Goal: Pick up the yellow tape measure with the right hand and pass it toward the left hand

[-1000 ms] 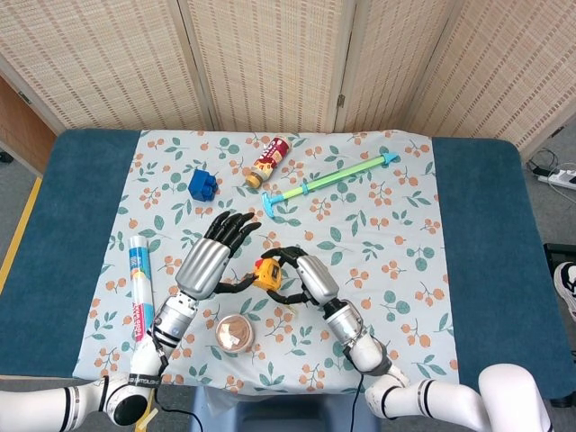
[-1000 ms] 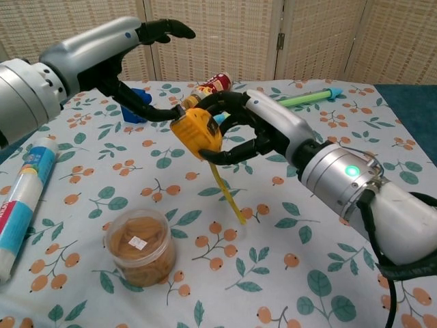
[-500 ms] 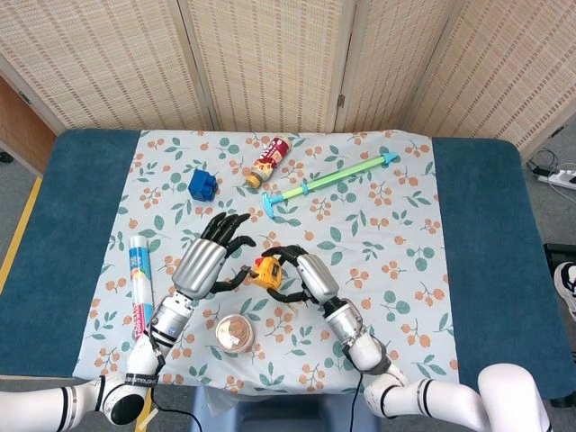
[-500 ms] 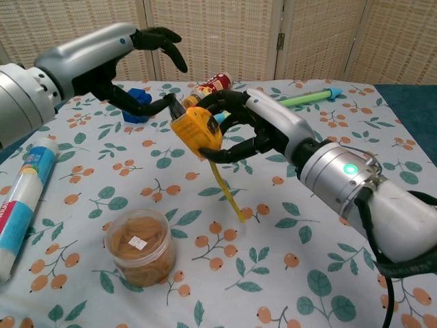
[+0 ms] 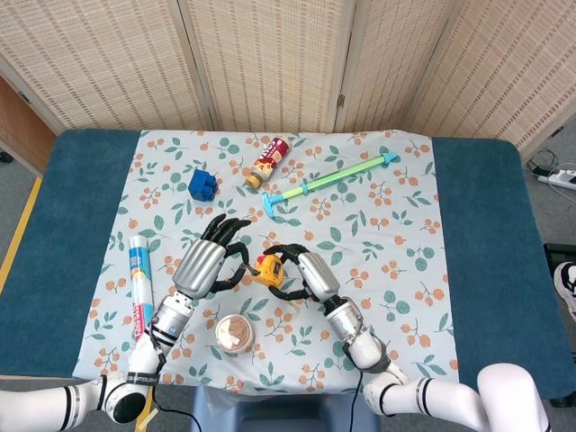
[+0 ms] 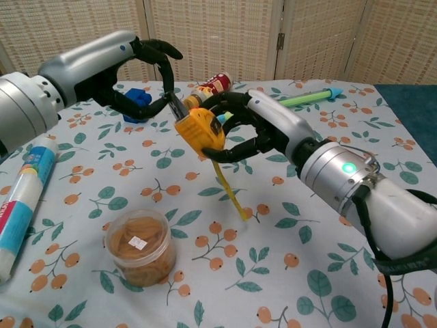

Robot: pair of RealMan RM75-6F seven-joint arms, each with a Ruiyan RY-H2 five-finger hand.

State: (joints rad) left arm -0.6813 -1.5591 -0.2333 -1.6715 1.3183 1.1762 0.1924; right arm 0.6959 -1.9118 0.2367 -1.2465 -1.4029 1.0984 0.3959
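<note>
My right hand (image 5: 304,274) (image 6: 268,130) grips the yellow tape measure (image 5: 266,269) (image 6: 199,131) and holds it above the floral cloth. A short length of yellow tape blade (image 6: 232,195) hangs from it down to the cloth. My left hand (image 5: 209,263) (image 6: 113,63) is just left of the tape measure with its fingers curled toward it. A fingertip and the thumb tip meet at the case's upper left corner. Whether they pinch the case does not show.
A round jar (image 5: 235,334) (image 6: 140,246) of brown stuff stands below the hands. A white tube (image 5: 139,288) (image 6: 20,198) lies at the left. Further back are a blue block (image 5: 202,184), a red can (image 5: 269,162) on its side and a green-blue stick (image 5: 328,180).
The left hand's fingers, spread a second ago, have curled down and in until their tips reach the tape measure. The right hand has kept its hold, barely shifting.
</note>
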